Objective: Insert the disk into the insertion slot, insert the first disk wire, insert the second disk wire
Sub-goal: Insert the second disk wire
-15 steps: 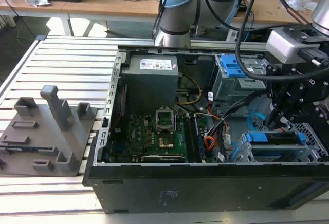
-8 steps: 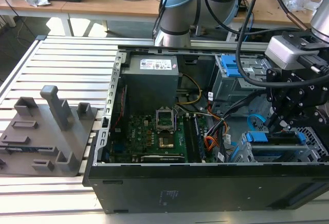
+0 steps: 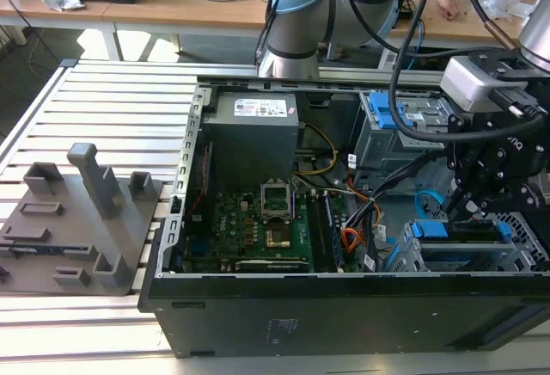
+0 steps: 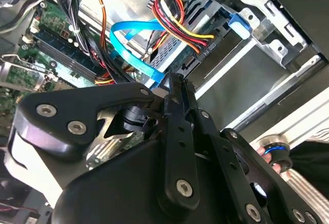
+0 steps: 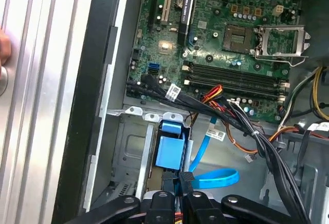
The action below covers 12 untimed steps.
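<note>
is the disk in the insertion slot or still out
In. The exterior view shows the disk, blue carrier and all, sitting inside the insertion slot, directly under the pincer.

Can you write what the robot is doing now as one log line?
gripper: above disk | disk: in insertion slot | light blue cable: looped nearby

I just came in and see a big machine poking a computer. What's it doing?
A robot arm is working inside an open computer. Its gripper hangs right over the disk, which sits in the slot at the exterior view's right. The gripper looks shut, close beside a looped blue cable; whether it pinches anything is hard to tell.
</note>
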Available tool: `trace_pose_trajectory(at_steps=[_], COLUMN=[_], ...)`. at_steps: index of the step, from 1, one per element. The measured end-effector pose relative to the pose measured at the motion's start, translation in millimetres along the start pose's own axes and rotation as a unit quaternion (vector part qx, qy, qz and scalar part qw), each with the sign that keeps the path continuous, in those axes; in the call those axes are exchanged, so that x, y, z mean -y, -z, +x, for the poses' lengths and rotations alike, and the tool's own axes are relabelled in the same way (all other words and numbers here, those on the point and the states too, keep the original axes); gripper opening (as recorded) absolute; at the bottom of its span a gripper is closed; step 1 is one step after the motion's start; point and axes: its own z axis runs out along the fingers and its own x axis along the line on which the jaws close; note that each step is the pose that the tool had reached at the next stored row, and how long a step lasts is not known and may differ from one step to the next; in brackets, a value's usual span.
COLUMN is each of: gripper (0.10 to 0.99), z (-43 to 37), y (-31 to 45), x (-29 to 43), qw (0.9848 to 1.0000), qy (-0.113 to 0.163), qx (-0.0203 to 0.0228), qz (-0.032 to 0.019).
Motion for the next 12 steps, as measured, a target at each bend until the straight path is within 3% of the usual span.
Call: trace_pose_trajectory(at_steps=[5,9,12], gripper=[0.161,0.161,0.161], z=[0.0,0.0,0.0], y=[-0.4,-0.6,-0.7], x=[0.0,0.0,0.0], qw=[0.9991,0.9973,0.9941], qy=[-0.043,-0.074,-0.108], qx=[0.0021,0.0036,0.0053], qz=[-0.0023,-0.0039,-0.0057])
